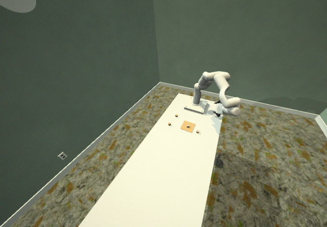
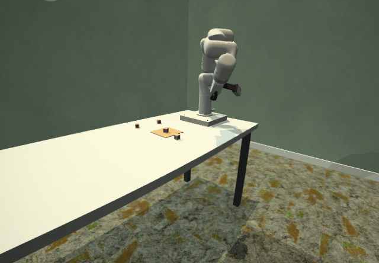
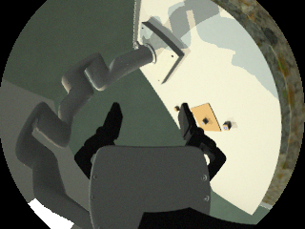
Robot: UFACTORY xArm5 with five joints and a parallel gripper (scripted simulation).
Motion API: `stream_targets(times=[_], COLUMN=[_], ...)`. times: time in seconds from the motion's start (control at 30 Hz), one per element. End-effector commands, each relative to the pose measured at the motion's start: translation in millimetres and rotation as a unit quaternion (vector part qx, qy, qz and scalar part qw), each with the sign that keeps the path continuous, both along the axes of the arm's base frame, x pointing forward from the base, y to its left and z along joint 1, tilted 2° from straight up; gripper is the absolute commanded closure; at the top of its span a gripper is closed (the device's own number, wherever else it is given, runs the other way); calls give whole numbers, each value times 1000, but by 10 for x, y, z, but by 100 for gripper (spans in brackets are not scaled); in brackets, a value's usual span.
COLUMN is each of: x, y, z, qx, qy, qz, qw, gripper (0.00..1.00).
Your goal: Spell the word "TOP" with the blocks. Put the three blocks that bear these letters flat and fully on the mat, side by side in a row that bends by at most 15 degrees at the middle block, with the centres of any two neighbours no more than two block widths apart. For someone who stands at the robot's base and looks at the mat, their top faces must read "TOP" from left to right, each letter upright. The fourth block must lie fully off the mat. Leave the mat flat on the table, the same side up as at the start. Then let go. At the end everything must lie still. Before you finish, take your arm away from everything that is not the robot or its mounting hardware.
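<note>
Empty tool, 4 small rigid blocks
The table lies lower than the tool, which is spread wide, gripping nothing. Below and away from it, the thin mat carries 1 block; a second block sits just beside the mat, and 2 more, the near-base block and the outer block, beyond it (letters unreadable). They look light and stiff; pinch 2 opposite sides at mid-height, since an off-centre grip could twist them.

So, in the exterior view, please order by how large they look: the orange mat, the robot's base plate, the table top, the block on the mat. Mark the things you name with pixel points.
1. table top [image 1: 168, 177] [image 2: 100, 162] [image 3: 238, 157]
2. base plate [image 1: 193, 110] [image 2: 194, 120] [image 3: 172, 68]
3. orange mat [image 1: 184, 129] [image 2: 157, 132] [image 3: 213, 125]
4. block on the mat [image 1: 188, 126] [image 2: 165, 130] [image 3: 205, 121]
</note>
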State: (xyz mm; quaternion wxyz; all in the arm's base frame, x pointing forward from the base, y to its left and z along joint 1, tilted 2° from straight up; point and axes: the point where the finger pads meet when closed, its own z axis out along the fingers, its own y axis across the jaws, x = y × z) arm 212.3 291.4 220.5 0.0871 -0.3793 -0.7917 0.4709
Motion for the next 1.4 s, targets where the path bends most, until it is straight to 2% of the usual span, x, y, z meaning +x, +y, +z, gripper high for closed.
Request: stream_targets(times=[0.0,0.27,0.33,0.37,0.57,0.83,0.9,0.93,1.07,1.37], x=[185,455,455,549,719,953,953,1033,1122,1339], y=[-105,-303,-303,-380,-532,-774,-774,-866,-977,-1288], z=[4,1,1,1,5,16,16,22,30,58], qx=[8,11,11,10,8,3,3,0,-4,-17], qy=[-47,-116,-116,-140,-182,-241,-241,-261,-284,-337], qz=[-52,-136,-136,-168,-227,-313,-313,-344,-379,-471], qw=[998,984,984,976,957,919,919,902,881,815], gripper=[0,0,0,0,0,0,0,0,0,0])
